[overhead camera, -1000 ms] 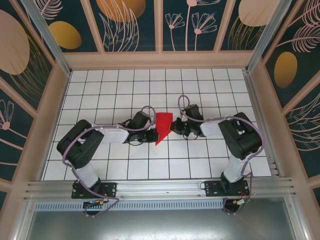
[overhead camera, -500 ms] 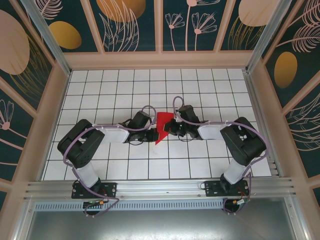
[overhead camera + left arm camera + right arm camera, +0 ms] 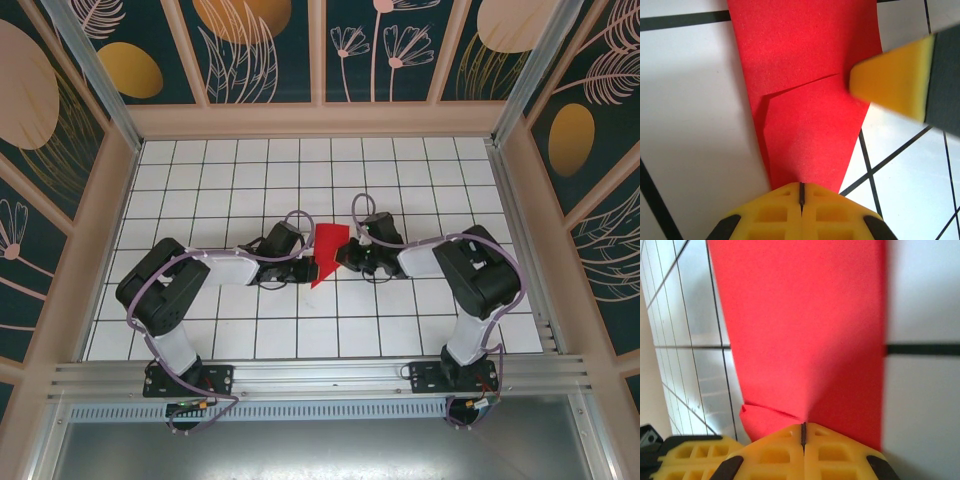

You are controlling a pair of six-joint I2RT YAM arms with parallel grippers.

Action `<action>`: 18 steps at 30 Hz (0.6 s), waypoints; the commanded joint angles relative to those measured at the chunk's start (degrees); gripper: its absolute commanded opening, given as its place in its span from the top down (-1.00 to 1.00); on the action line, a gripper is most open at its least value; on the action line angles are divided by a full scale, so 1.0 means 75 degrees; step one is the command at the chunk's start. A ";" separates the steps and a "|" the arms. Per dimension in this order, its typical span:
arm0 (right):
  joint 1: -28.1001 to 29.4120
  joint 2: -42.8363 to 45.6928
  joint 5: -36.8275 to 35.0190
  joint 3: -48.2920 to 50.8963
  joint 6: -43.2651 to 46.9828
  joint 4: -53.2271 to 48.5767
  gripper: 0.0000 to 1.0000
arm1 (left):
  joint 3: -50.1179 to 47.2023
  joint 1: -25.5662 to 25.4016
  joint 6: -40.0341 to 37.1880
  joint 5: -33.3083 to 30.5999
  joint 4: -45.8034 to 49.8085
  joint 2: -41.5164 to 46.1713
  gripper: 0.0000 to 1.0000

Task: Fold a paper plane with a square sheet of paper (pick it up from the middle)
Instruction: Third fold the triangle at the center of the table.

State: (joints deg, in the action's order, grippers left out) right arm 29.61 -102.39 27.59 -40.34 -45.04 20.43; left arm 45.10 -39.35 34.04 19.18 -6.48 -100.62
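Top external view: the square sheet of paper [image 3: 327, 250], already folded to a layered red wedge, sits on the gridded table [image 3: 230, 170]. Its long axis runs near-to-far, with the narrow tip at the near end and the broad edge at the far end. The left gripper [image 3: 306, 268] meets the sheet's left side close to the near tip. The right gripper [image 3: 346, 254] meets its right side, further out toward the broad end. The sheet thus lies between the two, each reaching inward across its short axis. Left wrist view: fingers pressed together, and the sheet's narrow end runs straight into them, which reads as a pinch on the paper. A flap edge crosses the sheet just beyond, and one right-gripper pad [image 3: 890, 82] touches the right margin past that. Right wrist view: jaws likewise closed, but their tips press on top of the sheet, with a small crumple beside them. Cannot tell whether the sheet is off the table. Judgement: the next crease turns on the long axis, and the left arm is nearer the tip.
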 commanded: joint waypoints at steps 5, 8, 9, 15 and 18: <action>-0.0816 0.0012 -0.0245 0.0254 0.0356 0.0067 0.94 | -0.0303 0.0032 -0.0180 -0.0393 0.0569 -0.0175 1.00; -0.0824 0.0309 -0.0209 0.0234 0.0392 0.0079 0.89 | -0.0305 0.0034 -0.0153 -0.0234 0.0501 -0.0060 0.98; -0.0826 0.0460 -0.0187 0.0234 0.0403 0.0061 0.85 | -0.0289 0.0032 -0.0156 -0.0172 0.0473 0.0013 0.97; -0.0830 0.1110 -0.0311 0.0360 0.0366 -0.0251 0.53 | -0.0091 0.0031 -0.0139 0.0037 0.0489 0.0809 0.84; -0.0828 0.1185 -0.0109 0.0530 0.0256 -0.0129 0.37 | 0.0116 0.0034 -0.0120 -0.0221 0.0619 0.1192 0.76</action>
State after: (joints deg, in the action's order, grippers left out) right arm 23.66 -94.89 26.50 -38.06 -43.24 19.62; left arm 44.42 -39.31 33.91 18.94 -3.84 -95.00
